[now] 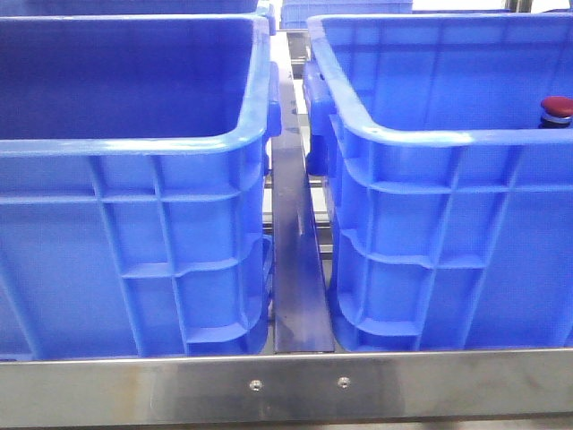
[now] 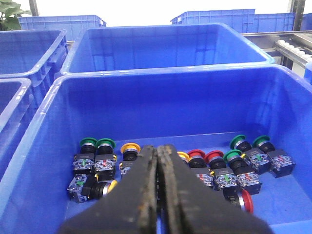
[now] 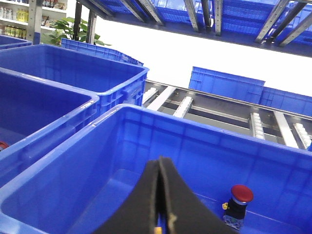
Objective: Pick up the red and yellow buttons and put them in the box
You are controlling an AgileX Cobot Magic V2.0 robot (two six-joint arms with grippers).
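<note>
In the left wrist view my left gripper (image 2: 157,148) is shut and empty above a blue crate (image 2: 161,73) holding several push buttons. Among them are a yellow-capped one (image 2: 130,147), a yellow one lying on its side (image 2: 111,186), and red-capped ones (image 2: 196,154) (image 2: 214,157) (image 2: 246,201). My fingers hide part of the row. In the right wrist view my right gripper (image 3: 159,161) is shut above another blue crate (image 3: 195,127). A red button (image 3: 241,194) stands upright in that crate and also shows in the front view (image 1: 556,109). A small yellow speck sits low between the right fingers. Neither gripper shows in the front view.
Two tall blue crates (image 1: 134,148) (image 1: 403,136) stand side by side behind a steel rail (image 1: 295,385), with a narrow metal strip (image 1: 295,269) between them. Green-capped buttons (image 2: 88,143) (image 2: 238,140) lie among the others. More blue crates (image 2: 165,48) and a roller conveyor (image 3: 219,114) stand behind.
</note>
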